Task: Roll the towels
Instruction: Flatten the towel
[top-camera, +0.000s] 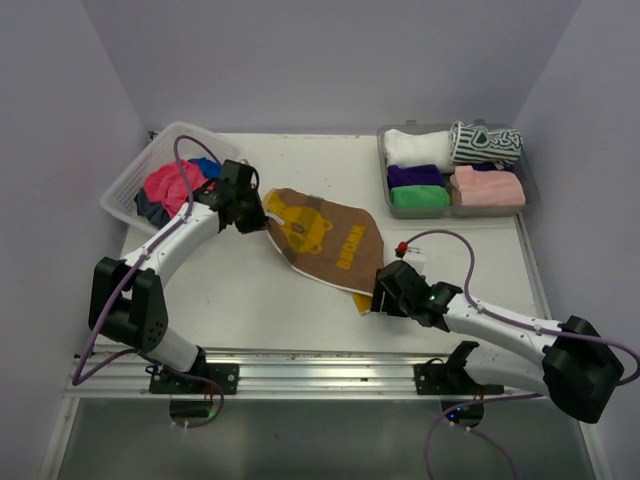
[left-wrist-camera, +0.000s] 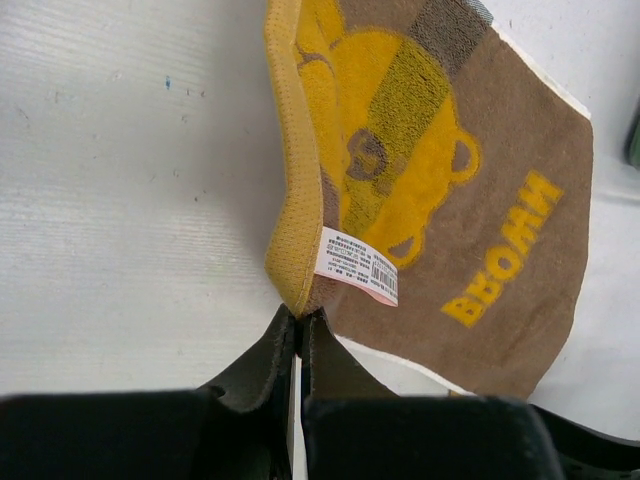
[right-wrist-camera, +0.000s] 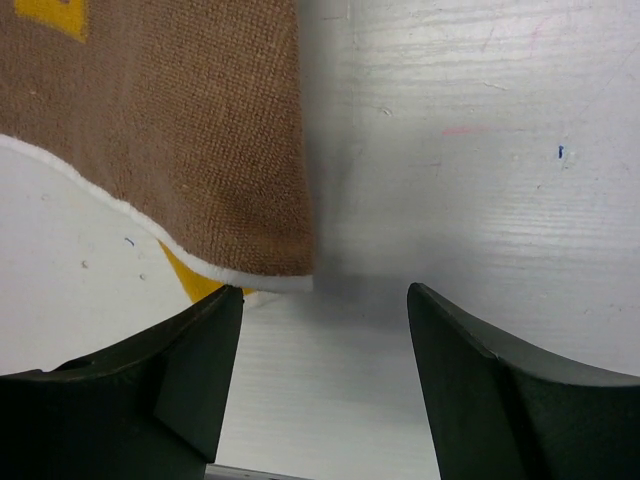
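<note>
A yellow-and-brown towel with a bear print lies mid-table with its left end held up. My left gripper is at its near-left corner. In the left wrist view the left gripper is shut on the yellow hem of the towel, beside a white label. My right gripper stands open at the near-right corner. In the right wrist view the right gripper has bare table between its fingers, and the edge of the towel lies just past the left fingertip.
A white lattice basket at the back left holds a pink towel and a blue towel. A grey tray at the back right holds several rolled towels, among them white, striped and green.
</note>
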